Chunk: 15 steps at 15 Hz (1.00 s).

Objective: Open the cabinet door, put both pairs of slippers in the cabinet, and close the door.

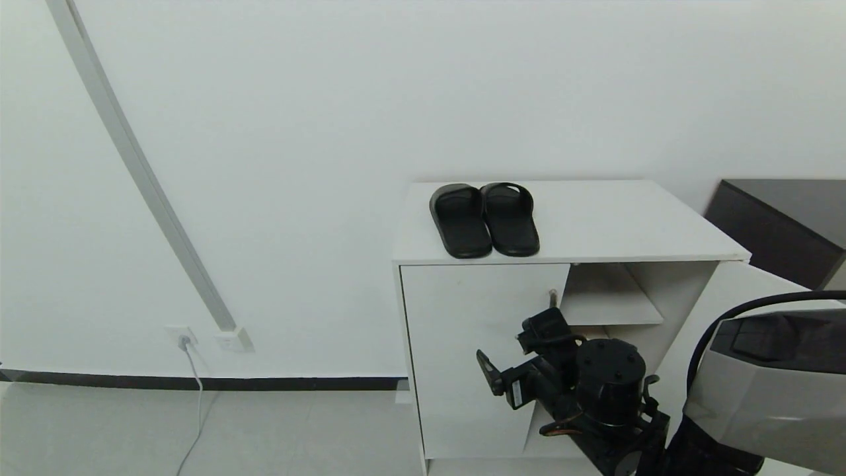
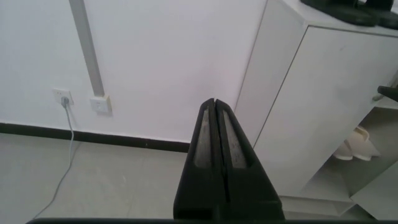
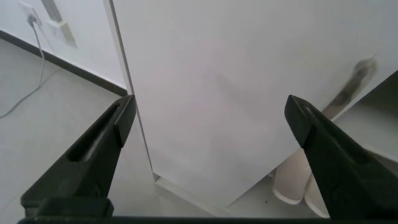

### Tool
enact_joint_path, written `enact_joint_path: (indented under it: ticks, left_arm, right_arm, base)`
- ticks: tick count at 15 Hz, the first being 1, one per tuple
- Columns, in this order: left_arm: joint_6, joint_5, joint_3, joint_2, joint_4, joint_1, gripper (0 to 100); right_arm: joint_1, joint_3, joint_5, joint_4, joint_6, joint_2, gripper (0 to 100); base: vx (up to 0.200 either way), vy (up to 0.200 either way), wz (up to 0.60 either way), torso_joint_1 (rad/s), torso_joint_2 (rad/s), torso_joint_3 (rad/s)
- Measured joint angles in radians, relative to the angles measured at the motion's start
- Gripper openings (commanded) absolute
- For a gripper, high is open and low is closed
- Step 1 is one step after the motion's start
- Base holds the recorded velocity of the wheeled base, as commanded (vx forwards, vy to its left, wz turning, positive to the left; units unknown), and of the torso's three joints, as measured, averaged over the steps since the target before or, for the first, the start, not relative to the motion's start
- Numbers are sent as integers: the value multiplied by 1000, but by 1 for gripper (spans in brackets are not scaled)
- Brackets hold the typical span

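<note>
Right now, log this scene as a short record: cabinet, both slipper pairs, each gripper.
cabinet: white; left door shut, right side open
black slippers: pair side by side on the cabinet top
pale slippers: inside, on the cabinet floor in the open side
right gripper: open, empty, facing the left door near its handle
left gripper: shut, empty, clear of the cabinet
task left: black slippers not yet inside; the open side not yet closed
</note>
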Motion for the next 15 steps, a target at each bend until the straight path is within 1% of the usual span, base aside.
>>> enact_joint_path:
  ticks: [2, 4, 6, 8, 10, 11, 12, 13, 15]
  left_arm:
    - [0, 0, 0, 0, 0, -1, 0]
    - [0, 0, -1, 0, -1, -1, 0]
    - [0, 0, 0, 0, 2, -3, 0]
    - [1, 0, 0, 0, 1, 1, 0]
    - [3, 0, 0, 0, 1, -1, 0]
    - [3, 0, 0, 0, 1, -1, 0]
    - [5, 0, 0, 0, 0, -1, 0]
    - [11, 0, 0, 0, 1, -1, 0]
    - [24, -4, 0, 0, 0, 0, 0]
  right_arm:
    - [0, -2, -1, -2, 0, 0, 100]
    - [0, -1, -2, -16, -8, 0, 100]
    - [0, 2, -3, -24, -18, 9, 100]
    - [0, 8, -6, -77, -56, 28, 100]
    - [-1, -4, -8, -79, -71, 39, 100]
    - [-1, -19, -7, -51, -71, 33, 100]
    - [-5, -42, -8, 15, -69, 16, 100]
    - [-11, -67, -8, 137, -57, -12, 100]
    - [-24, -174, -8, 453, 18, -91, 100]
  base:
    - [0, 0, 600, 246, -569, -322]
    - [0, 0, 0, 215, -508, -276]
    - [0, 0, 0, 90, -171, -105]
    - [0, 0, 0, 11, -35, -18]
    - [0, 0, 0, 0, 0, 0]
    - [0, 0, 0, 0, 0, 0]
    - [0, 0, 0, 0, 0, 0]
    - [0, 0, 0, 0, 0, 0]
    - [0, 0, 0, 0, 0, 0]
